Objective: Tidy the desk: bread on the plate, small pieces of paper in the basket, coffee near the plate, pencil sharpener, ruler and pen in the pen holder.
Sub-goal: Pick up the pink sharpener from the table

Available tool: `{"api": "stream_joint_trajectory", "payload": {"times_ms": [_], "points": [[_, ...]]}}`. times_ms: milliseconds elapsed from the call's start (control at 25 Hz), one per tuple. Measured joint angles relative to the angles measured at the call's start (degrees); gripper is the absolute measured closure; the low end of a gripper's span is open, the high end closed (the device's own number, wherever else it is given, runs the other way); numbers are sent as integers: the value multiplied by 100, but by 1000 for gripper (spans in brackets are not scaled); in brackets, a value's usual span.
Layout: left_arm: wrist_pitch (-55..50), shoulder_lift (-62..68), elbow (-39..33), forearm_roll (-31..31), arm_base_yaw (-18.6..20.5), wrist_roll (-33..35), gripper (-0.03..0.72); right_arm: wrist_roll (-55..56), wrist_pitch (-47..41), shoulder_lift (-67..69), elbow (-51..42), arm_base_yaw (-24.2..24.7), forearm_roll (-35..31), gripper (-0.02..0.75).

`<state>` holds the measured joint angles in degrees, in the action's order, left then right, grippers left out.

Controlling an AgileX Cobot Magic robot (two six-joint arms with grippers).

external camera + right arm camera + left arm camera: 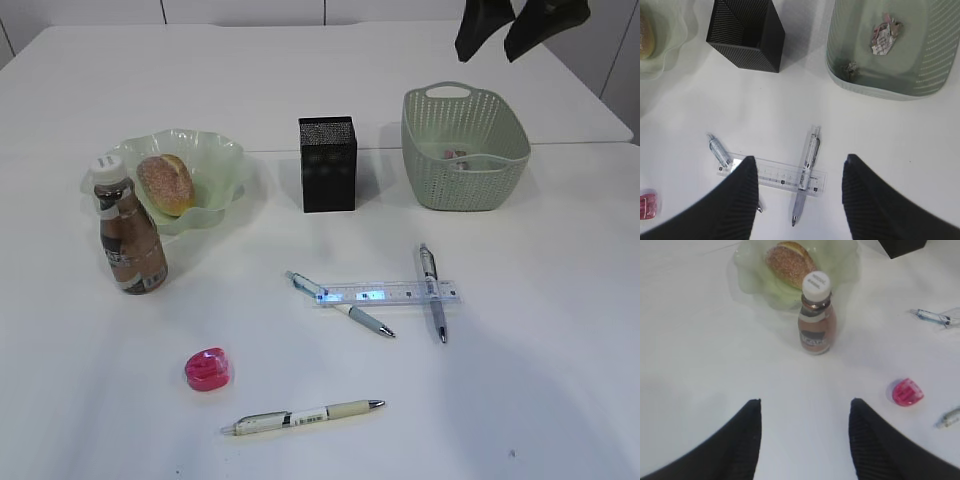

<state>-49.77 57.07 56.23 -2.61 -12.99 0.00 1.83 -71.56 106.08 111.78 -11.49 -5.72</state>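
Observation:
The bread (166,183) lies on the pale green plate (222,160), with the coffee bottle (130,240) upright in front of it. The black pen holder (327,163) stands mid-table. Small pieces of paper (885,35) lie in the green basket (465,150). A clear ruler (390,294) lies across two pens (432,290) (340,305); a third pen (302,416) and the pink pencil sharpener (207,369) lie nearer the front. My right gripper (520,25) is open and empty, high above the ruler and pens. My left gripper (805,412) is open and empty over bare table.
The white table (560,380) has a seam behind the basket. The plate, holder and basket stand in one row across the middle.

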Motion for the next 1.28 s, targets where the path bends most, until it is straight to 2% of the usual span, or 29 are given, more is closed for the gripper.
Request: {"api": "stream_joint_trajectory", "payload": {"times_ms": [280, 480, 640, 800, 1040, 1280], "points": [[-1859, 840, 747, 749, 0, 487, 294, 49, -9, -113, -442, 0, 4, 311], [-2066, 1396, 812, 1299, 0, 1172, 294, 59, -9, -266, -1352, 0, 148, 312], [-2077, 1639, 837, 1528, -53, 1760, 294, 59, 1, -317, -1651, 0, 213, 312], [-2077, 1876, 837, 1425, -506, 2276, 294, 59, 12, -317, -1829, 0, 313, 312], [-1965, 2450, 845, 705, -1416, 2407, 289, 59, 12, -317, -1841, 0, 517, 312], [-1449, 3115, 845, 555, -1877, 2732, 231, 61, 12, -317, -1841, 0, 572, 312]]}}
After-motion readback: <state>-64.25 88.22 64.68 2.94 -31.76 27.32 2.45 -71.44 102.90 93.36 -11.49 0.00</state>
